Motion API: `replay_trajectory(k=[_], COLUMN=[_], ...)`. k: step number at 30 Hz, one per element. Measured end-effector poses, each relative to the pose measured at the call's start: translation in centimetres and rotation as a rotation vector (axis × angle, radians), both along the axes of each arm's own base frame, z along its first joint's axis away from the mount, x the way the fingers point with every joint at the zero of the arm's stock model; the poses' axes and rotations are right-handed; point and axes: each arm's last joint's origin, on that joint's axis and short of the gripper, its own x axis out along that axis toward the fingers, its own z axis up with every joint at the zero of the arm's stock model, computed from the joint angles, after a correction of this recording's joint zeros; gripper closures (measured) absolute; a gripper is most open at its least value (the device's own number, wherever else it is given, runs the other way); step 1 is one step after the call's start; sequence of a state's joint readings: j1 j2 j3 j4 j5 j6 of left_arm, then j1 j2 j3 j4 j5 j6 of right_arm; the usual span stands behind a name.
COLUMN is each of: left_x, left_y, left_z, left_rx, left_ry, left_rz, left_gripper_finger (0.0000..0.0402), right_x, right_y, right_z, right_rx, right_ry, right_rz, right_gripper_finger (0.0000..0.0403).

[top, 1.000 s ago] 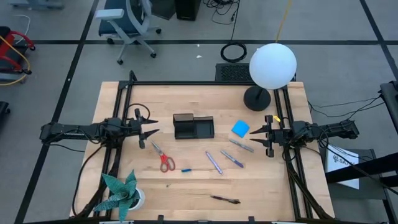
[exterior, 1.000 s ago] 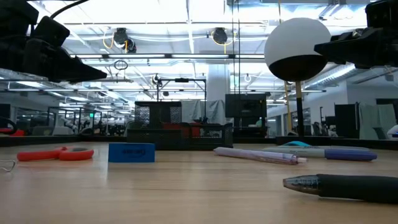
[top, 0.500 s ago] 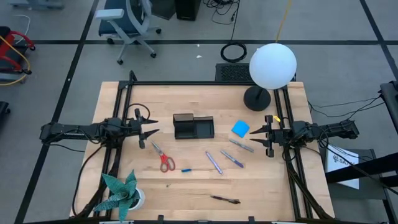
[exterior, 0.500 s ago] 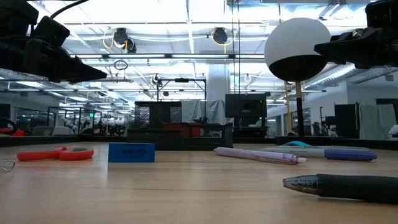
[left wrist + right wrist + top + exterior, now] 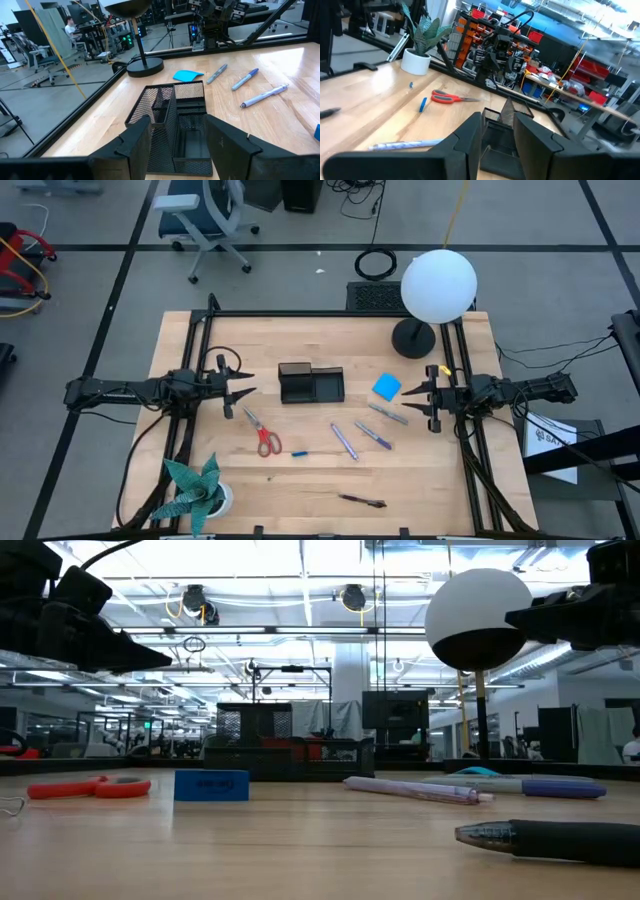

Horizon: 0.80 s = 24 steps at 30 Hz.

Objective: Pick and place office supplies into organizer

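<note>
- The organizer (image 5: pixel 311 384) sits upright in the middle of the table (image 5: pixel 300 490), a black mesh tray with compartments; the left wrist view shows it (image 5: pixel 175 125) holding nothing visible.
- The notepad (image 5: pixel 387 387) lies flat just right of the organizer, apart from it, with the lamp base (image 5: pixel 413 338) beyond it toward the far edge.
- Three pens lie loose right of centre: a silver one (image 5: pixel 388 414) near the notepad, a blue one (image 5: pixel 373 434) and a purple one (image 5: pixel 344 440) nearer the front, none touching (all angled roughly the same way).
- A dark pen (image 5: pixel 362 500) lies alone near the front edge; the low view shows it (image 5: pixel 550 840) closest to the camera.
- The scissors (image 5: pixel 262 433) lie closed, front-left of the organizer, red handles toward the front; a tiny blue piece (image 5: pixel 299 452) rests just right of the handles.
- The left gripper (image 5: pixel 240 386) hovers left of the organizer, pointing at it, fingers (image 5: pixel 131 147) parted and holding nothing.
- The right gripper (image 5: pixel 412 396) hovers at the table's right side, just right of the notepad, fingers (image 5: pixel 465 137) parted with a narrow gap, empty.
- A paper plant (image 5: pixel 195 488) stands at the front-left corner.
- The lamp's white globe (image 5: pixel 439 285) hangs over the far right corner.
</note>
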State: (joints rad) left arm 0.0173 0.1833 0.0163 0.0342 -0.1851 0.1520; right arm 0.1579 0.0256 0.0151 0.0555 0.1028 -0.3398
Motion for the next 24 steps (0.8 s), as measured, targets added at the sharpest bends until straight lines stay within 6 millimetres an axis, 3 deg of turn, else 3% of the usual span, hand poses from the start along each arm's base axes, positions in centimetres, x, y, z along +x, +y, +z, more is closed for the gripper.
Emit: replay_trajectory(k=[14,24], left_x=[0.0,0.0], left_y=[0.0,0.0], left_z=[0.0,0.0], left_rx=[0.0,0.0], left_ry=[0.0,0.0], left_rz=[0.0,0.0], left_gripper_finger=[0.0213,0.0213], right_x=[0.0,0.0], right_y=[0.0,0.0], right_z=[0.0,0.0], right_rx=[0.314,0.326], right_ry=[0.017,0.018], right_rz=[0.008,0.008], right_gripper_finger=[0.0298,0.0298])
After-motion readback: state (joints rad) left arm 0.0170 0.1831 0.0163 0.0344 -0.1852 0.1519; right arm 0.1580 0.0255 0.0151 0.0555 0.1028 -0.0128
